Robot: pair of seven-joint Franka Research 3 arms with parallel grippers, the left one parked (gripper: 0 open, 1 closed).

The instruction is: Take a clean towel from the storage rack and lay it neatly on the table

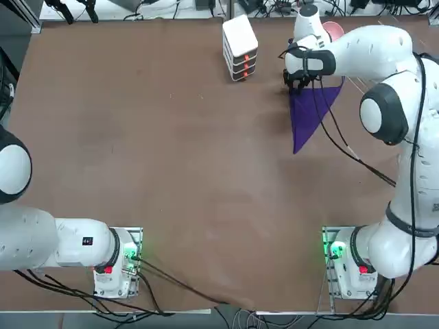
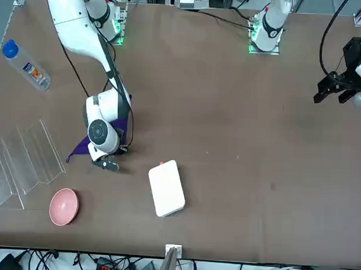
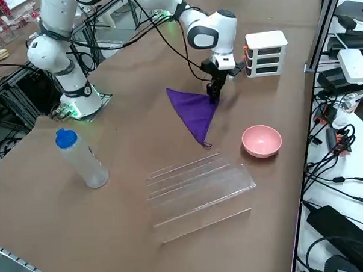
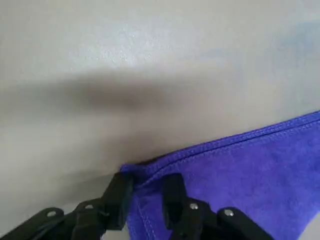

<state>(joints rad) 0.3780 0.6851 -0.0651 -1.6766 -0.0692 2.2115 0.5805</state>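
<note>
One towel (image 3: 195, 111) is already off the rack (image 3: 199, 189) and lies folded in a triangle on the table (image 3: 128, 150), mid-frame in the side view between the white box (image 3: 265, 53) and the rack. Your right gripper (image 4: 145, 192) has its fingers pinched on a corner hem. What's left, you'd judge, is spreading it flat and letting go.

A white stacked box (image 1: 240, 46) stands upright; a pink bowl (image 3: 262, 140) sits well apart from a blue-capped bottle (image 3: 81, 158)
</note>
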